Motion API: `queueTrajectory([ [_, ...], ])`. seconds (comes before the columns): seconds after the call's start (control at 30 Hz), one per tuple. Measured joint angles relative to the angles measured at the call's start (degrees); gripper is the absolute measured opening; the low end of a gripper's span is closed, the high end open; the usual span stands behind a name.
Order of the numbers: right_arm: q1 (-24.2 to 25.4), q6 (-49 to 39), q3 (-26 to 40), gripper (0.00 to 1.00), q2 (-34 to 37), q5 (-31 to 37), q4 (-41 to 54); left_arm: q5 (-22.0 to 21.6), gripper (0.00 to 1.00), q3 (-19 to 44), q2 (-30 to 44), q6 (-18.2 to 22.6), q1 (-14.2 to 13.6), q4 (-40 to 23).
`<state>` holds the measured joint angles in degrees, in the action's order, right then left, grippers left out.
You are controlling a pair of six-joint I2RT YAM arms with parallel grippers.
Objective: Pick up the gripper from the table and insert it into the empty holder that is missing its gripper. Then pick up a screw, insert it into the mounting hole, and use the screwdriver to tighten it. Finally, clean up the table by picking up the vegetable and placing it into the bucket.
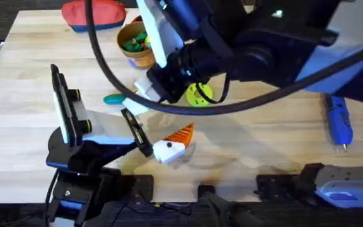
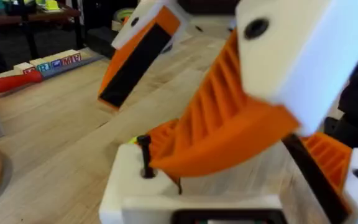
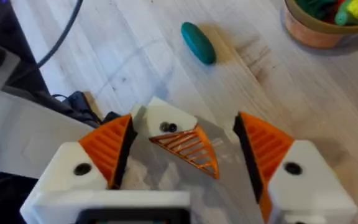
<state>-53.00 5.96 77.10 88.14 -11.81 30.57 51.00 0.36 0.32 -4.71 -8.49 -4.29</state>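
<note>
Over the counter's near middle: your right claw hangs spread wide and holds nothing, one orange pad on either side of the left arm's tip, so it has room to come down around the work without knocking it.
Left claw: it is held low and forward above the counter, its two sides apart and nothing gripped; that offers the mount up to your other arm.
Holder: the white mount sits on the left arm's tip, directly between your right pads.
Gripper: the orange ribbed wedge lies against the holder and looks seated; how fully, you cannot tell.
Screw: a small black one stands proud in the white mount, so it seems started but not driven home.
Screwdriver: the blue tool lies on the counter well off to the right, on the right arm's side.
Vegetable: the teal oval rests on the bare counter, near the bucket but outside it.
Stage, as a judgement: tightening comes next, clean-up after.
</note>
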Motion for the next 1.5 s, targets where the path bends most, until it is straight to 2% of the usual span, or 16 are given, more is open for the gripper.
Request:
queueTrajectory([
  [0.1, 1.0, 0.0, 0.0, 0.983, -2.0, 0.0, 0.1, 0.0, 0.989, 0.0, 0.0, 0.0, 0.0, 0.0],
  [0.27, 2.9, 0.0, 0.0, 0.991, -7.2, 0.0, 1.5, 0.0, 0.989, 0.0, 0.0, 0.0, 0.0, 0.0],
  [0.8, 14.0, 0.0, 0.0, 0.991, -28.1, 0.0, 18.7, 0.0, 0.988, 0.0, 0.0, 0.0, 0.0, 0.0],
  [1.1, 20.6, 1.9, 0.0, 0.992, -36.2, 2.0, 30.0, 0.0, 0.989, 0.0, 0.0, 0.0, 0.0, 0.0],
  [1.13, 21.1, 2.7, 0.0, 0.991, -37.8, 2.4, 33.0, 0.0, 0.94, 0.0, 0.0, 0.1, 0.0, 0.0],
  [1.27, 21.1, 4.3, 0.0, 0.992, -39.1, 2.6, 36.6, 0.0, 0.88, 0.0, 0.0, 0.2, 0.0, 0.0],
  [1.37, 21.1, 5.6, 0.0, 0.991, -39.5, 2.3, 37.9, 0.0, 0.795, 0.0, 0.0, 0.2, 0.0, 0.0],
  [1.5, 21.1, 6.5, -2.2, 0.991, -40.8, 0.3, 36.8, 0.0, 0.76, 0.0, 0.0, 0.2, 0.0, 0.0],
])
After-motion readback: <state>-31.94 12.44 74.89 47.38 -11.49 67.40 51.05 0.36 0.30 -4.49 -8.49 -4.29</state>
